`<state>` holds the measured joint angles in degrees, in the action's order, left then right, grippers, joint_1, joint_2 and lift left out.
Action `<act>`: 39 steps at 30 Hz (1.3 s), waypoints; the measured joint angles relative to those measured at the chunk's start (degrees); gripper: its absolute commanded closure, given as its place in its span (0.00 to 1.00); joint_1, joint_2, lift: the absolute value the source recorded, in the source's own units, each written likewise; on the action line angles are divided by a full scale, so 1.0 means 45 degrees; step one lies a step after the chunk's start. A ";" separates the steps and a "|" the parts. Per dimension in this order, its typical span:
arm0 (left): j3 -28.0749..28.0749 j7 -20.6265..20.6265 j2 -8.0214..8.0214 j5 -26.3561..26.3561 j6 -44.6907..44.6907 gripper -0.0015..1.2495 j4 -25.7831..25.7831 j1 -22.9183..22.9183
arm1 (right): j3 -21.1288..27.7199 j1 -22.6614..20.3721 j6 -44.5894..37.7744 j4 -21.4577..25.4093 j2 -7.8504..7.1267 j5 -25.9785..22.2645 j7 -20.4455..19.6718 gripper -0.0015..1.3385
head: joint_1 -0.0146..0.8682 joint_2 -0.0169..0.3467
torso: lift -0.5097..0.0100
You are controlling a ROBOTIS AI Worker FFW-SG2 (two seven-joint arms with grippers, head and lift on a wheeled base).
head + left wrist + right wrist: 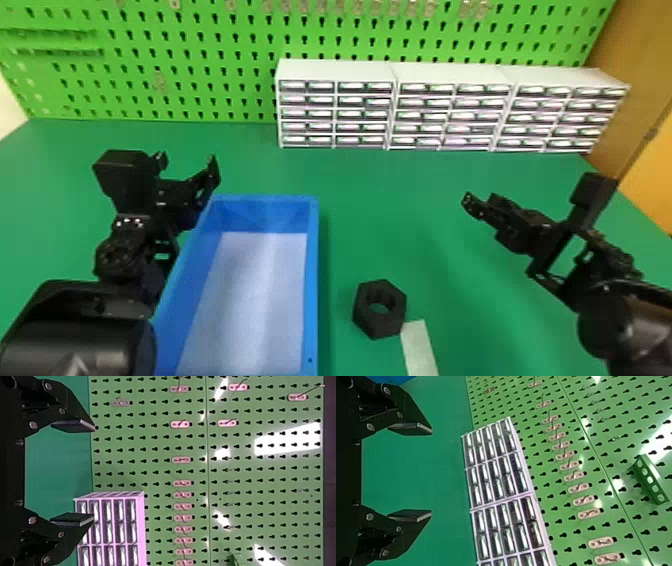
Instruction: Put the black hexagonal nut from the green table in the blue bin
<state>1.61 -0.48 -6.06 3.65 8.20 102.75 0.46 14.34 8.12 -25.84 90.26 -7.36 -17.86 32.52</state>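
The black hexagonal nut (380, 317) lies flat on the green table (345, 240), a little right of the blue bin (311, 280), touching one end of a pale strip. My left gripper (187, 162) is over the bin's far left corner; in the left wrist view the left gripper (75, 473) stands open, nothing between its fingers. Off to the right, beyond the nut, my right gripper (477, 200) is held above the table. The right wrist view has the right gripper (411, 473) open as well, its two fingers wide apart.
White drawer cabinets (450, 112) stand along the back of the table against a green pegboard (190, 60). A pale strip (419, 347) lies at the front beside the nut. A wooden panel (650, 165) borders the right side.
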 measured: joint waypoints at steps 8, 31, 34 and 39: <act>0.0004 -0.0003 0.0000 0.0035 0.0012 0.37 -0.0002 0.0014 | -0.0020 0.0012 -0.0001 0.0000 -0.0018 0.0005 0.0000 0.39 | 0.80 0.07 | 0.79; -0.0007 0.0002 0.0000 0.0106 0.0033 0.37 -0.0002 0.0014 | -0.0353 -0.0126 -0.0826 0.0471 -0.0160 -0.0269 0.0000 0.39 | 0.80 0.07 | 0.79; -0.0006 0.0005 0.0000 0.0106 0.0033 0.37 -0.0002 0.0010 | -0.0465 -0.0204 -0.1386 0.0793 -0.0223 -0.0269 0.0000 0.39 | 0.80 0.07 | 0.79; -0.0019 0.0005 0.0000 0.0106 0.0033 0.37 -0.0002 -0.0004 | -0.0658 -0.0336 -0.2881 0.1599 -0.0356 0.0012 -0.0019 0.39 | 0.80 0.07 | 0.79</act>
<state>1.53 -0.46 -6.06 4.13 8.35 102.74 0.44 11.38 6.61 -38.80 97.45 -8.96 -17.81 32.43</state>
